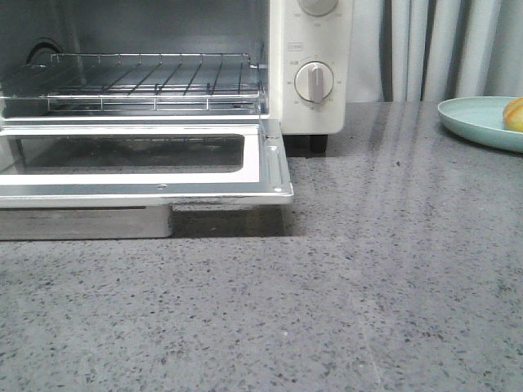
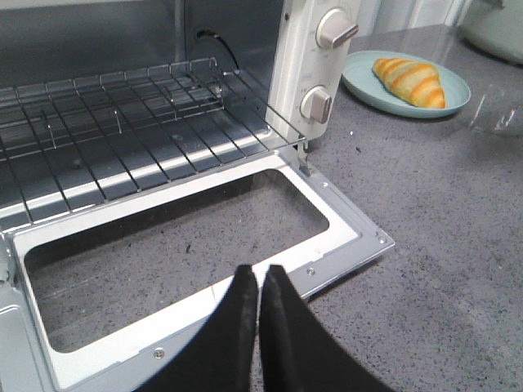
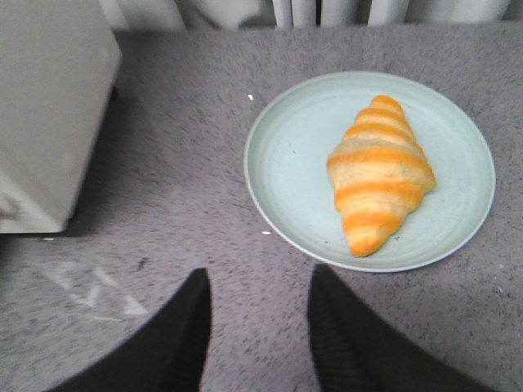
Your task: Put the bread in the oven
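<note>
The bread (image 3: 379, 174), a golden-brown roll with cream stripes, lies on a pale green plate (image 3: 294, 163). It also shows in the left wrist view (image 2: 411, 78) and at the right edge of the front view (image 1: 515, 113). The cream-white oven (image 1: 306, 65) stands at the left with its glass door (image 1: 139, 155) folded down flat and its wire rack (image 1: 131, 77) bare. My left gripper (image 2: 259, 273) is shut and empty, just above the door's front frame (image 2: 343, 245). My right gripper (image 3: 260, 282) is open and empty, over the counter just short of the plate.
The grey speckled counter (image 1: 368, 286) runs from the oven to the plate (image 1: 482, 118). A metal tray (image 1: 82, 222) sits under the open door. Curtains (image 1: 441, 49) hang behind. The oven's side wall (image 3: 49, 106) is near the plate.
</note>
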